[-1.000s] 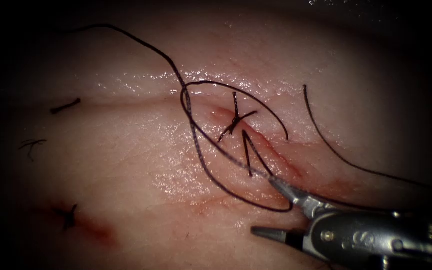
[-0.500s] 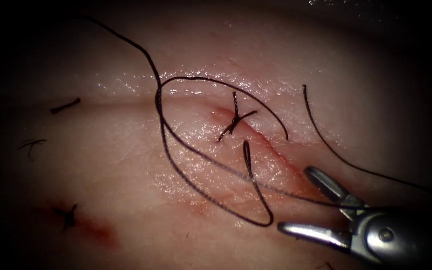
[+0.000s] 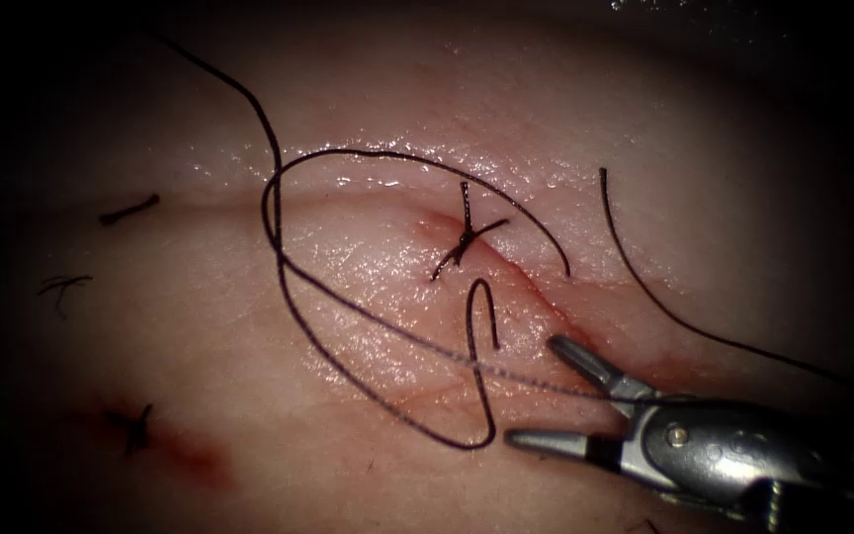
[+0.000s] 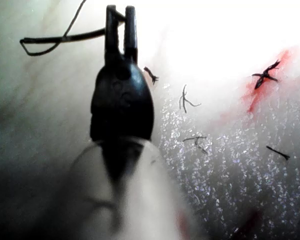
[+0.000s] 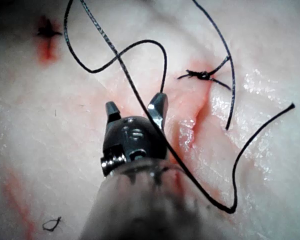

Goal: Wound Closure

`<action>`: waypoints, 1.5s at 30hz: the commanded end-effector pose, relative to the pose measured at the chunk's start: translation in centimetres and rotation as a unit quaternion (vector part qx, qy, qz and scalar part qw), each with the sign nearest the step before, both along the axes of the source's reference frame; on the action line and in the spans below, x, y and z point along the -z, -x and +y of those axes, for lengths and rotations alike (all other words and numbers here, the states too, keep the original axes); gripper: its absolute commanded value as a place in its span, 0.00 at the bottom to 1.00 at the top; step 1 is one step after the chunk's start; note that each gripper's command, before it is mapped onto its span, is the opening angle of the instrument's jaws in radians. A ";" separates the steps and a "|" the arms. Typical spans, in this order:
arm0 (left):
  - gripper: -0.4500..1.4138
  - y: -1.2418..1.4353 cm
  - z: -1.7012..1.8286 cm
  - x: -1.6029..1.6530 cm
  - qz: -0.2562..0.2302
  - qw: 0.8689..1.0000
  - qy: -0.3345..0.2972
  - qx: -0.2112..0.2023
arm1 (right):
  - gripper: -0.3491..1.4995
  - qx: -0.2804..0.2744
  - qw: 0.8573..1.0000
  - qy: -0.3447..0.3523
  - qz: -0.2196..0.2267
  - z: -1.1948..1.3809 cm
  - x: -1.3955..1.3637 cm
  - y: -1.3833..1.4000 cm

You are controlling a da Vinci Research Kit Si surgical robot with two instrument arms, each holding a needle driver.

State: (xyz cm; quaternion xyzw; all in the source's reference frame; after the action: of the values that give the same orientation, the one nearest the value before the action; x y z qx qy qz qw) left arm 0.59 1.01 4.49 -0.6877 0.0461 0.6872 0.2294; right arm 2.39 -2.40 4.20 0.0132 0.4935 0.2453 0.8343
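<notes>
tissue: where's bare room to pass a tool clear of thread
Free: bare tissue between the thread loop and the lower-left knot. Crowded: loops over the cut. Right tool open, empty; left tool grips thread.

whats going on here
Bench suturing on the tissue. The right arm's tool hangs by the lower end of the cut with jaws open, holding nothing. Thread lies in loose loops across the cut, around a tied stitch. The left arm's tool has its jaws shut on a strand that looks like thread. I cannot tell where the needle is.
</notes>
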 end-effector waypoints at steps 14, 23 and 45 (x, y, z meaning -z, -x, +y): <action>0.00 0.37 -0.08 -0.20 0.001 1.000 0.008 -0.009 | 0.33 -0.005 0.998 0.014 -0.056 0.08 -0.46 -0.32; 0.00 0.49 -0.10 -0.27 0.006 1.000 0.013 -0.013 | 0.00 -0.015 0.996 0.001 -0.092 -0.06 -0.28 -0.30; 0.00 0.98 -0.22 -0.56 0.033 0.999 0.014 -0.028 | 0.00 0.153 0.987 -0.023 -0.049 -1.36 1.26 -1.45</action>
State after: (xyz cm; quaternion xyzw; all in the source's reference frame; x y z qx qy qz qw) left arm -0.34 0.82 4.99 -0.6687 0.0428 0.7146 0.2007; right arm 3.75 -3.72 2.93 0.0974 0.4377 0.1246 0.8851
